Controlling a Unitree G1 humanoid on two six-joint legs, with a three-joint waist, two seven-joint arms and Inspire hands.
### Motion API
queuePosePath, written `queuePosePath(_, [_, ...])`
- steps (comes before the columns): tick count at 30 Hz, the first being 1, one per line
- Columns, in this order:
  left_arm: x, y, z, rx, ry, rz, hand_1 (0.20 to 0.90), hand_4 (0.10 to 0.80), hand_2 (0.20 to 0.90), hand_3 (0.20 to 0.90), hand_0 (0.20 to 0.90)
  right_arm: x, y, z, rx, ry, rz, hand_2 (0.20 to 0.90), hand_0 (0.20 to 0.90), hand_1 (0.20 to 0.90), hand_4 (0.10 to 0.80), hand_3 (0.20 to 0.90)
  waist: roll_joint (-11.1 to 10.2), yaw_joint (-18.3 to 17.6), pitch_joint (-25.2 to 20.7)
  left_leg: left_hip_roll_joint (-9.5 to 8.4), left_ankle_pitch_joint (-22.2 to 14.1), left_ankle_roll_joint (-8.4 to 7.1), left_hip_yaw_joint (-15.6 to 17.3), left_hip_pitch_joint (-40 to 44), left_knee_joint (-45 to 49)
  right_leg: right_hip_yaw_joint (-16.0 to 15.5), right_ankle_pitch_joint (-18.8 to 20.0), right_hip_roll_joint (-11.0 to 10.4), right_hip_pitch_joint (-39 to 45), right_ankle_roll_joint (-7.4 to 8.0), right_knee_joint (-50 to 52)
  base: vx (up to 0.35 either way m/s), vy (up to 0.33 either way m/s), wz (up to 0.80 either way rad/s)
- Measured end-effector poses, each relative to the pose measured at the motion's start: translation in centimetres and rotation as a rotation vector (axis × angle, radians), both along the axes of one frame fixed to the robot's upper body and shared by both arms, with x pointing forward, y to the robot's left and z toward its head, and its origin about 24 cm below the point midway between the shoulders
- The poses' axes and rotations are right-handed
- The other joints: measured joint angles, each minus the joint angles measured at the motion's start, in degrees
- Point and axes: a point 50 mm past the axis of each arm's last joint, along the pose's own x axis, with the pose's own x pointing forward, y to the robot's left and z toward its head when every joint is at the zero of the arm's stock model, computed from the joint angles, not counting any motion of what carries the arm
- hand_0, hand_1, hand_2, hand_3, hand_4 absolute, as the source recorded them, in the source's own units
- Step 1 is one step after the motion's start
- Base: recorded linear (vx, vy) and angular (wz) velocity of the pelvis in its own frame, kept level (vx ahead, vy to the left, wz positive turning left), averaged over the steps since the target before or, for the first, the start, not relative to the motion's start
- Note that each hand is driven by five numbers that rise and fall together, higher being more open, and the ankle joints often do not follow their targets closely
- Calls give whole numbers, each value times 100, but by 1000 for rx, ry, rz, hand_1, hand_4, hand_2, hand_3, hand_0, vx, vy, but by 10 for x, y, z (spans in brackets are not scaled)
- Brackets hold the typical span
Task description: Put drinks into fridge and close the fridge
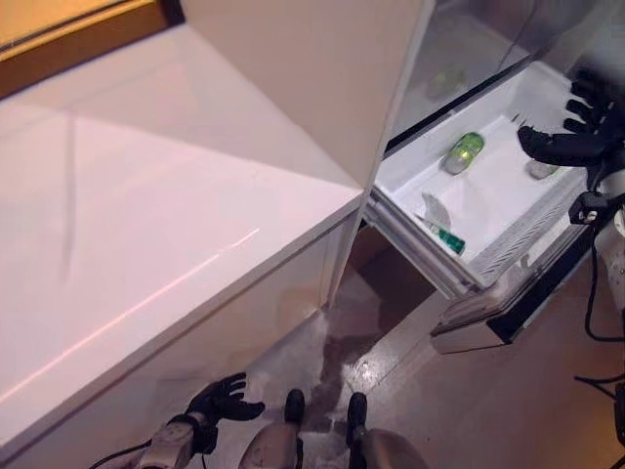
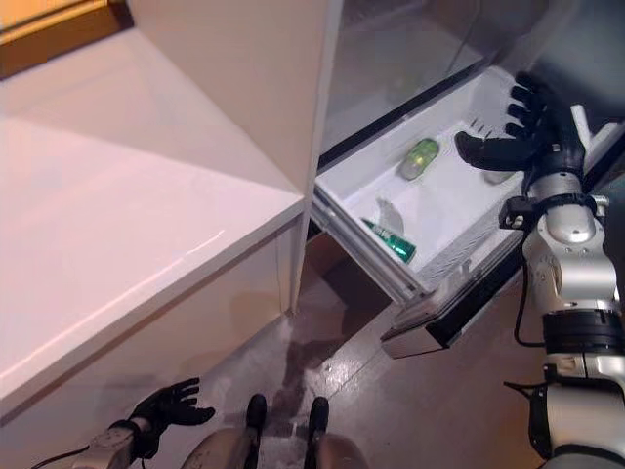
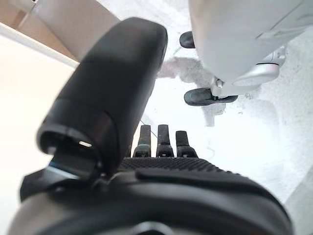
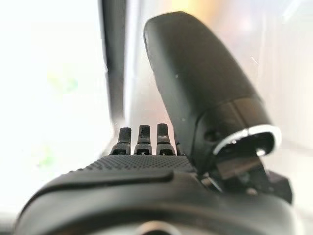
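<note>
The fridge's white drawer stands pulled out at the upper right. A green can lies on its side in it, also in the right eye view. A green bottle lies near the drawer's front left wall. A greyish drink lies just under my right hand. That hand hovers open and empty over the drawer's right side, thumb spread. My left hand hangs open and empty low near the floor, and it also shows in the left wrist view.
A long white counter fills the left. A tall white fridge side panel rises beside the drawer. The shiny panel above the drawer shows a faint greenish reflection. The drawer's dark-edged front juts out over the grey floor.
</note>
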Motion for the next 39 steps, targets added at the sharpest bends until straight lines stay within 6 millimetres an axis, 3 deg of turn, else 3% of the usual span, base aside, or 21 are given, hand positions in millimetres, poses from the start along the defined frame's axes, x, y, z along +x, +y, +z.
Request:
queuePosePath(5, [-29,-8,-16,-12,96,7,900,800,900,900,900,-14,-5,-59,251,9,-83,900,900,900,800,900,72,-294,-504,46,-14,14,172,317,-227,168,-8,30,195,28,-127,69,4,-22])
queuePosePath(9, [-38,-20,-23,-38,129,-2,900,800,900,900,900,-32,-6,-111,388,101,-132,900,900,900,800,900,216,-457,-672,64,-25,24,281,441,-275,283,-17,44,254,40,-128,101,-29,-14])
queuePosePath(15, [-36,-27,-24,-37,132,-47,900,800,900,900,900,-50,-3,-151,487,176,-191,900,900,900,800,900,323,-529,-689,66,-259,20,283,269,258,283,-178,26,164,29,222,22,-22,-1])
queuePosePath(18, [-27,-36,-23,-37,115,-115,900,800,900,900,900,-51,-6,-149,536,120,-227,900,900,900,800,900,340,-479,-528,25,-543,43,234,-201,1038,248,-592,-56,-360,21,1188,-95,5,12])
queuePosePath(23, [15,-43,-8,-23,1,-138,900,800,900,900,900,-34,-6,-142,685,50,-221,900,900,900,800,900,247,-308,28,-140,-964,115,120,-1290,2433,166,-1180,-291,-1473,-17,2805,-156,31,20])
queuePosePath(27, [32,-46,0,-36,-63,-114,900,800,900,900,900,-22,-1,-133,795,-19,-175,900,900,900,800,900,362,-220,325,-190,-1098,127,67,-1810,3041,139,-1295,-361,-1917,14,3335,-119,67,14])
queuePosePath(32, [43,-45,7,-51,-121,-57,900,800,900,900,900,-3,7,-106,791,-109,-32,900,900,900,800,900,423,-227,560,-283,-1113,129,-35,-2395,3558,80,-1341,-463,-2436,-10,3869,-82,77,12])
queuePosePath(39, [48,-53,10,-112,-158,-8,900,800,900,900,900,11,6,-79,724,-158,49,900,900,900,800,900,593,-69,686,-338,-1094,97,-228,-2736,3561,-68,-1285,-496,-2733,-125,3911,-59,72,10])
